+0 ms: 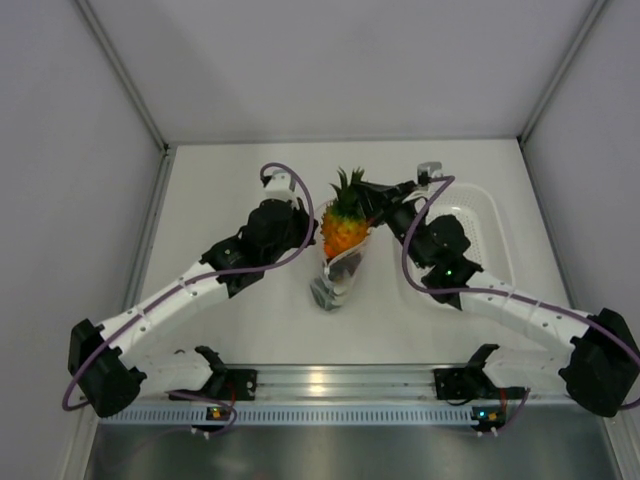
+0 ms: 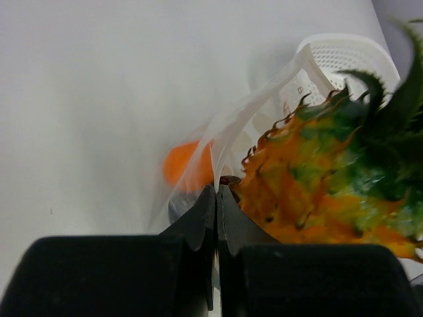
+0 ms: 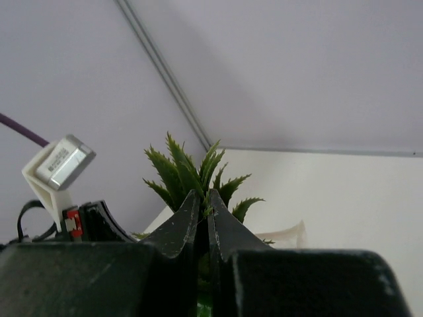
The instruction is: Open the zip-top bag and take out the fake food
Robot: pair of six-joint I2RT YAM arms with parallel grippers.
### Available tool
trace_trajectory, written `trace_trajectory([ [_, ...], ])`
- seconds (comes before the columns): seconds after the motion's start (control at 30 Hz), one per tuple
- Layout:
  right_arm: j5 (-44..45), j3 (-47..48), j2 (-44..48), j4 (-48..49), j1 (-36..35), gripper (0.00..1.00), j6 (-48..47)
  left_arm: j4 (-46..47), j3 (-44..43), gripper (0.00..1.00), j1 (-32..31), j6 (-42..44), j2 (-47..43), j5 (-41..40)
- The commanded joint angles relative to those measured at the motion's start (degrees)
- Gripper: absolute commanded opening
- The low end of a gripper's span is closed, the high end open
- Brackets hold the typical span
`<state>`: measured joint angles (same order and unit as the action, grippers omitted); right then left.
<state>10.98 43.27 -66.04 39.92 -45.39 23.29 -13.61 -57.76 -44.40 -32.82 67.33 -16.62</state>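
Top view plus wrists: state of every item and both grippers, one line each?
left gripper: shut on the edge of the zip-top bag.
right gripper: shut on the crown of the pineapple.
zip-top bag: mouth open, one edge pinched.
pineapple: in the bag mouth, crown sticking out.
orange fruit: inside the bag.
white basket: upright on the table, right of the bag.

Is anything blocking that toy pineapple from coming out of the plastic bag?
Nothing visible does. The right gripper is shut on the green crown of the pineapple, the left gripper pinches the edge of the zip-top bag, and the fruit's body sits mostly above the bag's mouth.
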Motion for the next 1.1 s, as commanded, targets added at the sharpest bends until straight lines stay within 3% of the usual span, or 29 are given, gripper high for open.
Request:
trace_trajectory([
  [0.0, 5.6, 2.7, 3.1, 10.2, -0.7, 0.00, 0.5, -1.2, -2.3, 0.00, 0.2, 1.8, -1.2, -2.5],
  [0.2, 7.2, 3.1, 6.6, 10.1, 0.3, 0.00, 3.3, -4.7, -3.9, 0.00, 0.5, 3.3, -0.5, -7.4],
  [0.4, 4.9, 4.7, 10.6, 4.0, 6.3, 0.00, 5.4, -7.2, -6.8, 0.00, 2.6, 3.4, 0.6, -7.7],
  [0.63, 0.8, 4.8, 16.2, -4.3, 19.5, 0.00, 12.0, -8.4, -8.7, 0.00, 6.2, 3.9, 0.5, -5.2],
  [0.8, -0.9, 4.9, 16.8, -9.6, 25.0, 0.00, 14.5, -8.3, -9.5, 0.00, 7.4, 4.3, 0.0, -4.6],
  [1.07, -7.7, 0.2, 15.8, -6.0, 30.4, 0.00, 23.5, -9.2, -11.6, 0.00, 9.5, 5.4, -0.2, -3.8],
])
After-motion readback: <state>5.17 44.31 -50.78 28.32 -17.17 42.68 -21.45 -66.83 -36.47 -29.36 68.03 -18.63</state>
